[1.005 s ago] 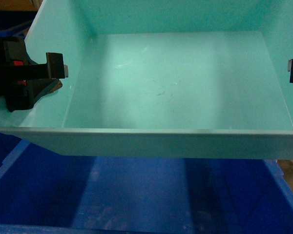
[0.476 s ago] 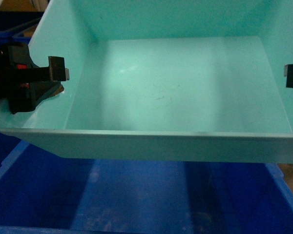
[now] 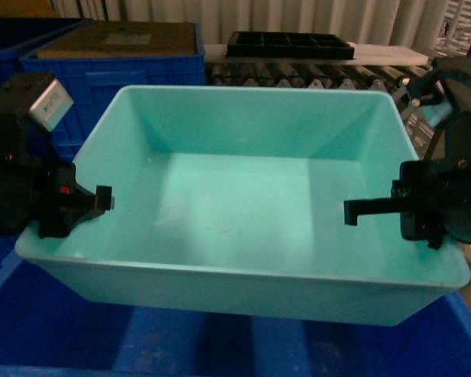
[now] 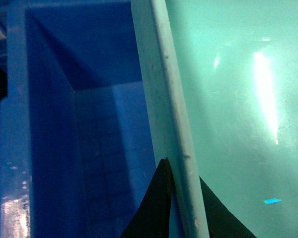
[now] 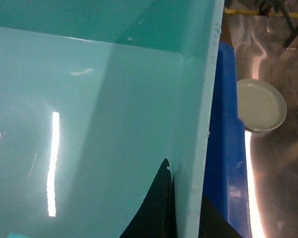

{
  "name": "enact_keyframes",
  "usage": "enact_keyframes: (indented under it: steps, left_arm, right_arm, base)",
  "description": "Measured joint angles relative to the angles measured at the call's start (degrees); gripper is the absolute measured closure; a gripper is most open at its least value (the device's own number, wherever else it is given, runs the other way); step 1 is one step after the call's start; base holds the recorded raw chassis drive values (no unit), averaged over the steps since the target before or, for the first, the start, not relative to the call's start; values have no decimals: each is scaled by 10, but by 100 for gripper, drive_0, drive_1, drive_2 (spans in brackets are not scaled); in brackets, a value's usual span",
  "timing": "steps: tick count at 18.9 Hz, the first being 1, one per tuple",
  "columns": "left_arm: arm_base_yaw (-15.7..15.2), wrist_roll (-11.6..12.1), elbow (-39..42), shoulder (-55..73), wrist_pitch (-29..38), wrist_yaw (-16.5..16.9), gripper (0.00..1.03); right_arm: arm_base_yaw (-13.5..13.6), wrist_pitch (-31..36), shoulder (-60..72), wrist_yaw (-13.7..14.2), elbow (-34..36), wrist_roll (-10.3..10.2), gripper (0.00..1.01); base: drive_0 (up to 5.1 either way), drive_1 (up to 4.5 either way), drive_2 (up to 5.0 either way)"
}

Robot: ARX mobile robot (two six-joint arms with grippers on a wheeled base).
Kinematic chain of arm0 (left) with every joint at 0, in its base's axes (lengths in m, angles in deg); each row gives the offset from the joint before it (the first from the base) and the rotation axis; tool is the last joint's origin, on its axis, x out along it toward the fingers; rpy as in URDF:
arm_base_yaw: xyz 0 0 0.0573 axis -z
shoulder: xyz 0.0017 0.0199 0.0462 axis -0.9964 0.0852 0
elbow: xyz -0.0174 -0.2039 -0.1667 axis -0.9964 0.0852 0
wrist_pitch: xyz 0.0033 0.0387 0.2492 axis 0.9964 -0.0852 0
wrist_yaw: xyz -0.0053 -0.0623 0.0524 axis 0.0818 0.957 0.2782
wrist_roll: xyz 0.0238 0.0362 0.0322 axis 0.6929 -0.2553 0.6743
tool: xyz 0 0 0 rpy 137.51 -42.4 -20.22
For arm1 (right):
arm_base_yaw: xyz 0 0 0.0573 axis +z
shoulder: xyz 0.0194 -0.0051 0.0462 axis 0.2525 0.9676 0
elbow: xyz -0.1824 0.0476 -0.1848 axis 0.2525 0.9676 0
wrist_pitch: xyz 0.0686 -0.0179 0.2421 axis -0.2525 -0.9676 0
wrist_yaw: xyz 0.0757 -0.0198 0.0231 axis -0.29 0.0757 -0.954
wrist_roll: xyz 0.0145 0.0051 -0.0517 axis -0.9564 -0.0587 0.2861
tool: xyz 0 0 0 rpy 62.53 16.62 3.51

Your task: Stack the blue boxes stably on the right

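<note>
Above the dark crate (image 3: 141, 345), we hold the tub (image 3: 243, 228) level, left hand (image 3: 102, 202) and right hand (image 3: 357, 210) clamping opposite rims.

no readable text, labels, brands or numbers on anything

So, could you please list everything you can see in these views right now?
turquoise tub: one, light turquoise, held up over the crate below, a gripper on each side wall
dark-blue crate: one, dark blue, directly beneath the tub
blue crates: at least two, dark blue, back left; the nearer one has a brown board on top
black tray: one, black, compartmented, on the roller conveyor behind
round dish: one, pale, on the metal surface right of the crate
left gripper: black, shut on the tub's left wall
right gripper: black, shut on the tub's right wall
</note>
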Motion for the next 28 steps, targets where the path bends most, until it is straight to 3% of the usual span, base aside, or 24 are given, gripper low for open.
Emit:
enact_keyframes:
  steps: [4,7,28]
  left_arm:
    - [-5,15,-2,43,-9,3,98]
    - [-5,14,-2,63,-5,5,98]
    - [-20,28,-26,88,-15,9,98]
  right_arm:
    - [15,10,39,13,17,-27,99]
    - [18,18,54,16,21,-33,99]
    - [33,8,81,44,-11,-27,99]
  base:
    - [0,0,0]
    - [0,0,0]
    - [0,0,0]
